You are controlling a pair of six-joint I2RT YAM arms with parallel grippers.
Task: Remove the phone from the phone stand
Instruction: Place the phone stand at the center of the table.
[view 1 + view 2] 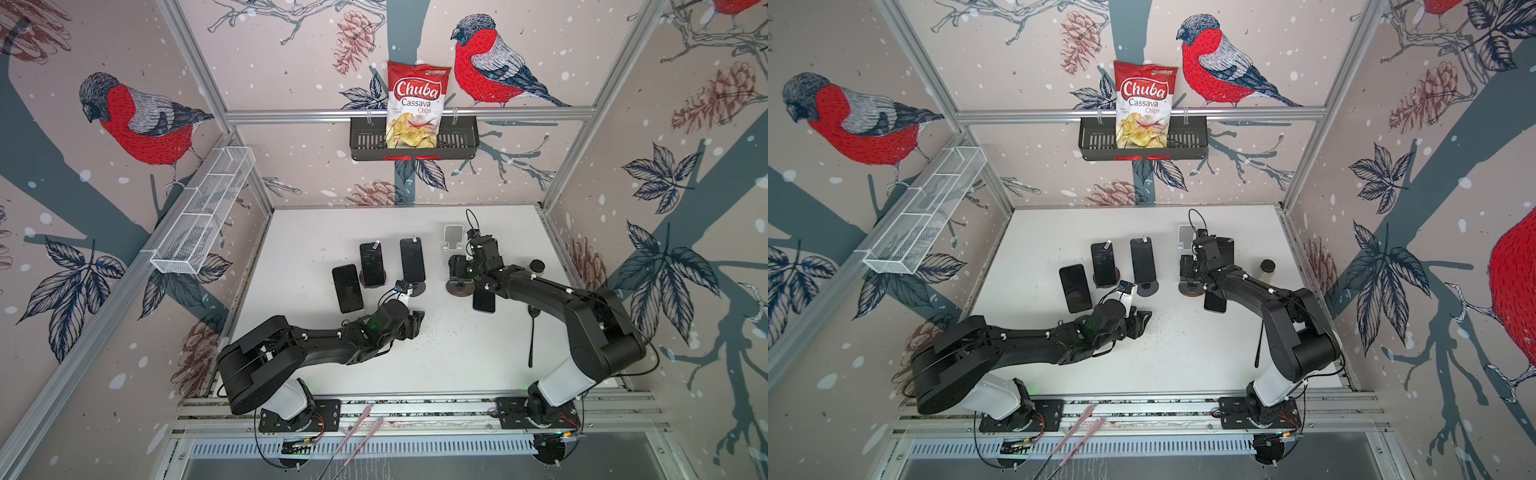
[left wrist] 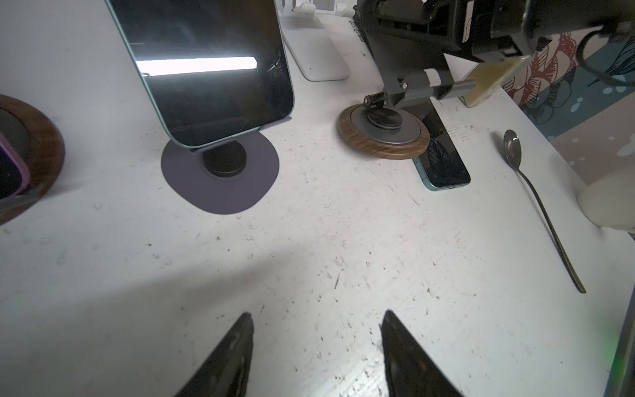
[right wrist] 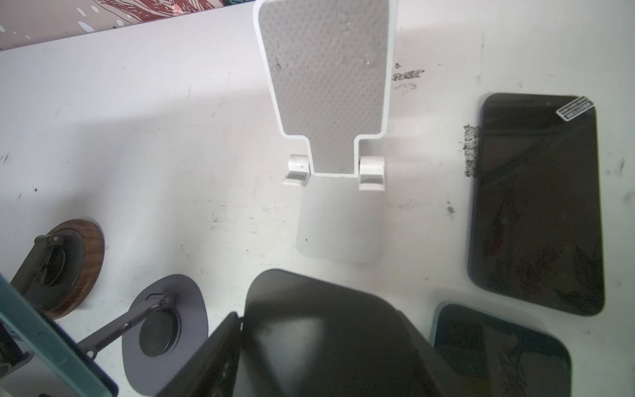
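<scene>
Two phones stand propped ahead of the left gripper [image 2: 318, 319], whose fingers [image 2: 237, 350] are spread apart and empty above the bare table [image 2: 343, 240]. Judged target: the phone [image 2: 206, 68] on the purple-based stand [image 2: 220, 185]. It lies forward of the fingertips and offset to one side, outside the gap. Its bottom short edge is nearest them, raised over the base, and its long axis runs away from the fingertips, leaning back. A purple-cased phone [image 2: 10, 165] sits further out on that same side. Neither arm is clearly the nearer. The right gripper [image 1: 457, 265] is at the head of the wood-based stand [image 2: 385, 137], on the opposite side; whether it is clamped there cannot be told. The coming move likely calls for an advance forward and sideways, with the finger gap squared across the phone's long edges — not its length.
</scene>
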